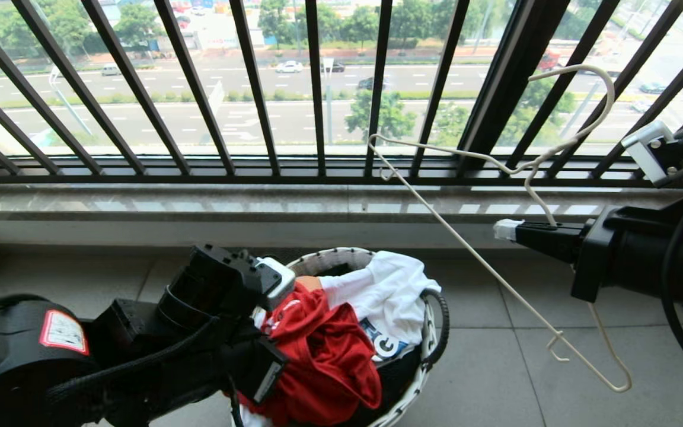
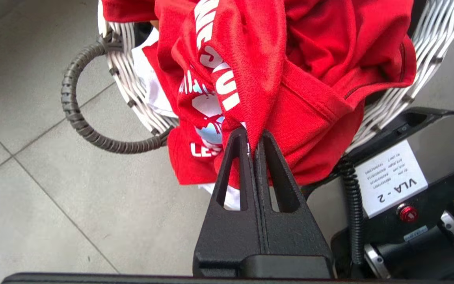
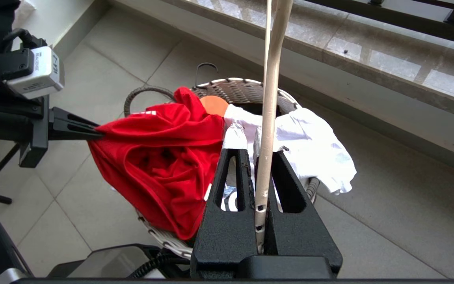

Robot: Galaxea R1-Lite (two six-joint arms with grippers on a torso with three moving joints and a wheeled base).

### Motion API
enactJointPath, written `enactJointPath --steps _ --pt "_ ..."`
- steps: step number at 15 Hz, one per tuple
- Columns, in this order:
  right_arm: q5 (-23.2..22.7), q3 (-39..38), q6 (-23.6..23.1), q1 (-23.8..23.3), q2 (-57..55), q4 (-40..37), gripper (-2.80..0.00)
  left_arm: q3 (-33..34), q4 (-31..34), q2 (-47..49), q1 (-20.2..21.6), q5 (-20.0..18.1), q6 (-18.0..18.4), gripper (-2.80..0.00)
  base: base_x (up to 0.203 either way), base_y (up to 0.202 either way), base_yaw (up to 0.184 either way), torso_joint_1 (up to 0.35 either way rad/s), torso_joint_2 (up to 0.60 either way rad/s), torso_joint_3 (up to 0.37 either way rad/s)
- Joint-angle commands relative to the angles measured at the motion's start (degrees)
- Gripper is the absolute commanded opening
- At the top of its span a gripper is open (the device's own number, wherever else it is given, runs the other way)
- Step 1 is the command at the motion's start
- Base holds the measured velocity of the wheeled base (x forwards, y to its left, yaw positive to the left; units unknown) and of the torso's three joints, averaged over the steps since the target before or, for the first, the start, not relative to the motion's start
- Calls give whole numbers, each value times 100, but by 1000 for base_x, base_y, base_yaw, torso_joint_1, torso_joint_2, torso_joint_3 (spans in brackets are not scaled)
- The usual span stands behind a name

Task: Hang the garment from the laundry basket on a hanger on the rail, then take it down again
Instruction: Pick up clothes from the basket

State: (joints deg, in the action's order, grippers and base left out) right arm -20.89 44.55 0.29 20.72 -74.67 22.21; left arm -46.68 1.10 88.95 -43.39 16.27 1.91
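Garment (image 2: 290, 98) clenched in left jaws over laundry basket (image 1: 329, 258) beside white shirt (image 1: 389, 296); right jaws grasp hanger (image 1: 495, 267).

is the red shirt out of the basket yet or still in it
Partly in: the left gripper, shut on a fold of the red T-shirt, holds it stretched over the basket rim.

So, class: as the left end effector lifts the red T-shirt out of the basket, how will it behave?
Probably floppy: the red T-shirt hangs in folds from the left end effector's pinch. Likely light, as a small pinch holds it stretched. It may drag the white garment beside it in the laundry basket.
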Motion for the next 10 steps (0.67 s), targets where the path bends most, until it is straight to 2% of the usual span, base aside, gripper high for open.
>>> enactJointPath --steps 1,3,5,7,10 --pt "-2 10 6 2 3 11 -280 -285 1610 -414 29 352 89 -280 0 0 0 0 0 0" --pt "-2 18 1 -2 -4 11 -280 -306 1714 -238 215 572 125 -280 0 0 0 0 0 0" --pt "-2 43 -2 -76 -4 11 -280 -404 2132 -242 427 638 207 -280 0 0 0 0 0 0" --pt "-2 54 -3 -90 -22 11 -280 -422 2502 -155 440 640 284 -280 0 0 0 0 0 0" --pt "-2 57 -3 -104 -13 11 -280 -438 2518 390 446 642 246 -280 0 0 0 0 0 0"
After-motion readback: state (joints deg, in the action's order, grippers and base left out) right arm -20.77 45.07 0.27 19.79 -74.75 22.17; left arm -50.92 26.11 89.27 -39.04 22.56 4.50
